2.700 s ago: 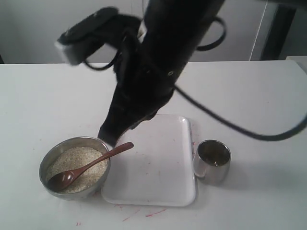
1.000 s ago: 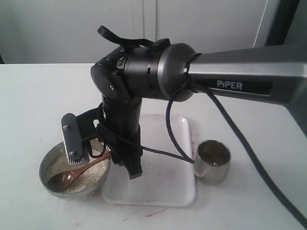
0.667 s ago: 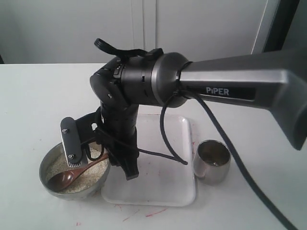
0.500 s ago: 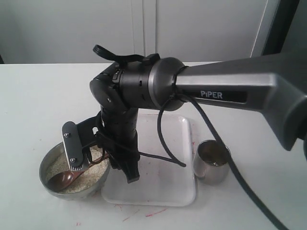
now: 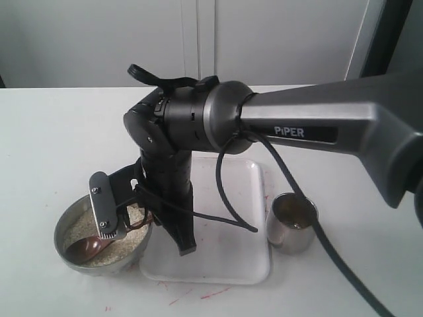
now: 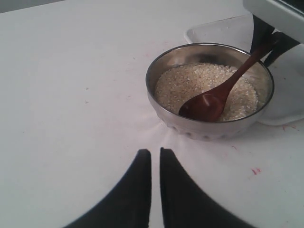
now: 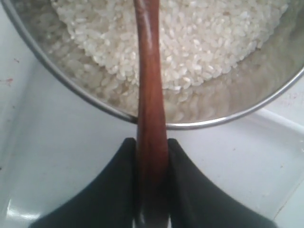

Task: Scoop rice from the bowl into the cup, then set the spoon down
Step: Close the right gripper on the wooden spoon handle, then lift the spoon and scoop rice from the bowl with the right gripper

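The steel bowl (image 5: 71, 259) (image 6: 209, 130) (image 7: 266, 97) holds rice (image 5: 82, 228) (image 6: 190, 83) (image 7: 209, 38). The brown wooden spoon (image 5: 82, 247) (image 6: 206, 104) (image 7: 148, 71) lies with its scoop on the rice and its handle over the rim. My right gripper (image 5: 180, 238) (image 7: 151, 142) has reached across to the bowl's tray side and is shut on the spoon handle just outside the rim. The steel cup (image 5: 293, 228) stands right of the tray, close beside its edge. My left gripper (image 6: 155, 151) hovers slightly open over bare table a little short of the bowl, out of the exterior view.
A white rectangular tray (image 5: 246, 191) (image 6: 289, 99) (image 7: 71, 156) lies between bowl and cup, under the right gripper. The right arm and its cable (image 5: 291, 191) hang over the tray. Faint red marks (image 5: 215, 292) dot the table near the front.
The right arm came down beside the bowl, sank a little further over the last second, and its fingers closed on the spoon handle. Spoon, bowl and cup have barely shifted.
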Robot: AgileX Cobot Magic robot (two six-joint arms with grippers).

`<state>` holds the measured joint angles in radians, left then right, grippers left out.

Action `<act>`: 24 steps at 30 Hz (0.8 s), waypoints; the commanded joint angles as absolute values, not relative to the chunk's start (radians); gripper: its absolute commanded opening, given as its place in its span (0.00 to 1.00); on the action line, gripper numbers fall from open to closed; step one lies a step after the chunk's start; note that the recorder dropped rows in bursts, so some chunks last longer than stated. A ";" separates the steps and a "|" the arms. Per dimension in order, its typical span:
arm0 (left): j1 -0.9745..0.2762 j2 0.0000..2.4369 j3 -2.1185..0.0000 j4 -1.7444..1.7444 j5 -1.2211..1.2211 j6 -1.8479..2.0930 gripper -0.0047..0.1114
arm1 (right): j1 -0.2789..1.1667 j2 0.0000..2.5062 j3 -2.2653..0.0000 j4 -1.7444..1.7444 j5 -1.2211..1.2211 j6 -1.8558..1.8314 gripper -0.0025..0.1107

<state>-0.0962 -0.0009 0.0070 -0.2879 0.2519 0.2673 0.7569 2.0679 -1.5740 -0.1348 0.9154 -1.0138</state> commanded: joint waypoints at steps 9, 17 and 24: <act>-0.103 0.000 0.000 -0.299 0.255 0.266 0.16 | 0.756 1.989 -1.582 -0.135 0.967 -0.883 0.02; -0.103 0.000 0.000 -0.299 0.255 0.266 0.16 | 0.773 1.866 -1.583 -0.208 1.221 -0.464 0.02; -0.103 0.000 0.000 -0.299 0.255 0.266 0.16 | 0.880 1.786 -1.581 -0.392 1.221 -0.193 0.02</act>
<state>-0.0962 -0.0009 0.0070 -0.2879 0.2519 0.2673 0.8271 1.8249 -1.5740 -0.3352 1.2138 -0.2878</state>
